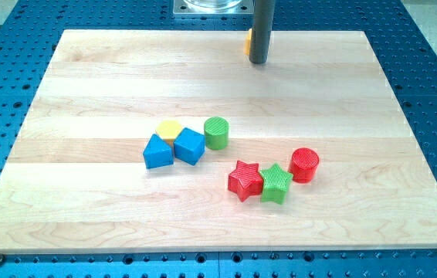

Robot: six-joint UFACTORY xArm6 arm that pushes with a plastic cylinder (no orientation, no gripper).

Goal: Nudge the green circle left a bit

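Near the view's top, right of centre: my tip point(258, 62), the lower end of a dark upright rod, resting over the far edge of the surface point(87, 85). No fingers on this arm; the rod is bare, so nothing is held. An orange block point(247, 42), shape not readable, shows just at the rod's left, mostly hidden behind it.

Centre of the surface, well apart from my tip and toward the view's bottom: green circle point(216, 133), upright. Just to its left, apparently touching: blue cube point(189, 146). Left again: yellow block point(170, 130), partly hidden behind the blues, and a blue block point(157, 152) with a peaked top, at the cluster's left end.

Lower right of centre: red star point(244, 180) and green star point(276, 183), touching side by side. Red circle point(304, 164) stands just to the right of the green star, slightly higher in the view.
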